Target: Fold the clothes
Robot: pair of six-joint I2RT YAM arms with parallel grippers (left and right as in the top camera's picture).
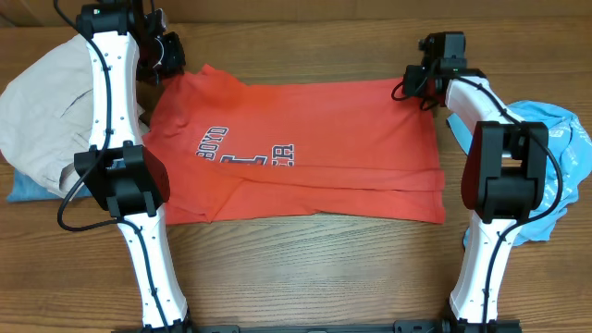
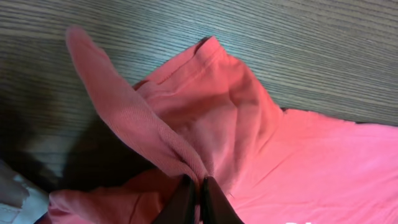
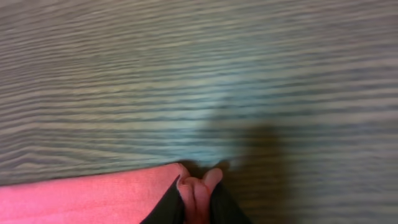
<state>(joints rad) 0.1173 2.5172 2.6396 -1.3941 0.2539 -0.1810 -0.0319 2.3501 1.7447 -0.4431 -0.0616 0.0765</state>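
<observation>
The red-orange T-shirt (image 1: 305, 148) lies spread across the table's middle with its navy-and-white lettering (image 1: 245, 157) facing up. At its far left corner my left gripper (image 1: 171, 57) is shut on a raised fold of the shirt (image 2: 155, 134); the jaws (image 2: 198, 182) press together with cloth pinched between them. My right gripper (image 1: 418, 83) is at the far right corner, its jaws (image 3: 198, 186) still part open around a bunched bit of the shirt's edge (image 3: 93, 196). A light sky-blue shirt (image 1: 566, 139) lies crumpled at the right, behind the right arm.
Beige trousers (image 1: 37, 111) are heaped at the left edge, with a strip of denim-blue jeans (image 1: 23, 190) showing under them. Bare wood tabletop (image 1: 314, 268) runs along the front and behind the shirt (image 3: 199, 74).
</observation>
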